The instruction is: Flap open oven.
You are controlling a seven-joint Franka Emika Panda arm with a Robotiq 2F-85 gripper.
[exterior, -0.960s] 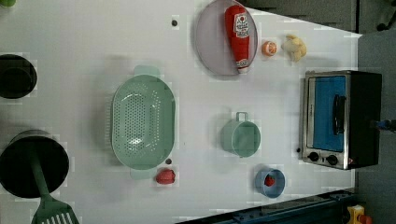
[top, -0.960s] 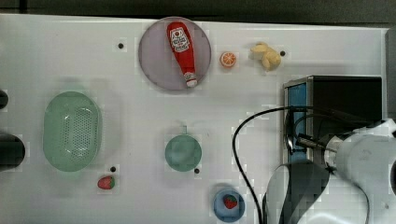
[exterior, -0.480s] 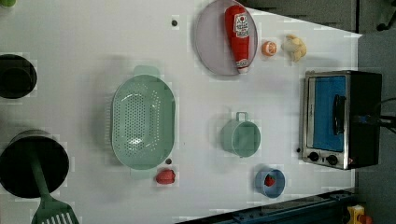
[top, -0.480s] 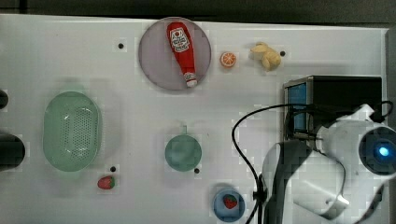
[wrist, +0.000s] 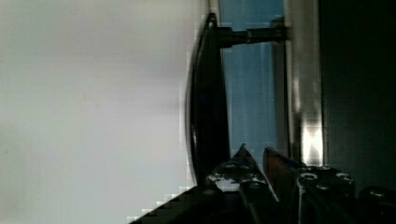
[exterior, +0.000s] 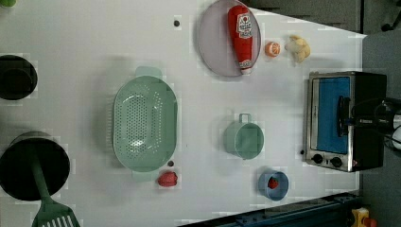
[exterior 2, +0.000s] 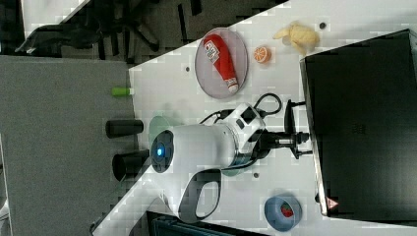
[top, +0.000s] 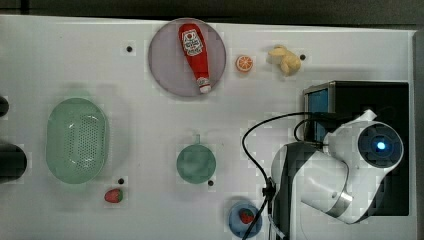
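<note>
The oven [exterior: 341, 120] sits at the right edge of the white bench [exterior: 94, 42] in the left view, its blue glass door shut and facing across the bench, two black knobs at the near end of its silver front. The dark bar handle [exterior: 340, 116] stands out from the door on posts. The arm's tool [wrist: 254, 163] has its tips right at that handle: in the wrist view two narrow fingers [wrist: 240, 161] stand only a sliver apart, lying between the bar [wrist: 208, 98] and the glass, and I cannot tell whether they pinch anything. The tool [exterior 2: 295, 139] points nearly straight down at the oven's front edge.

Elsewhere in the top view: a ketchup bottle [top: 195, 50] on a grey plate [top: 165, 70] at the far side, a green cup [top: 196, 163] mid-bench, a green colander [top: 77, 140] to the top view's left, and a blue bowl [top: 239, 220] holding a strawberry beside the arm's base.
</note>
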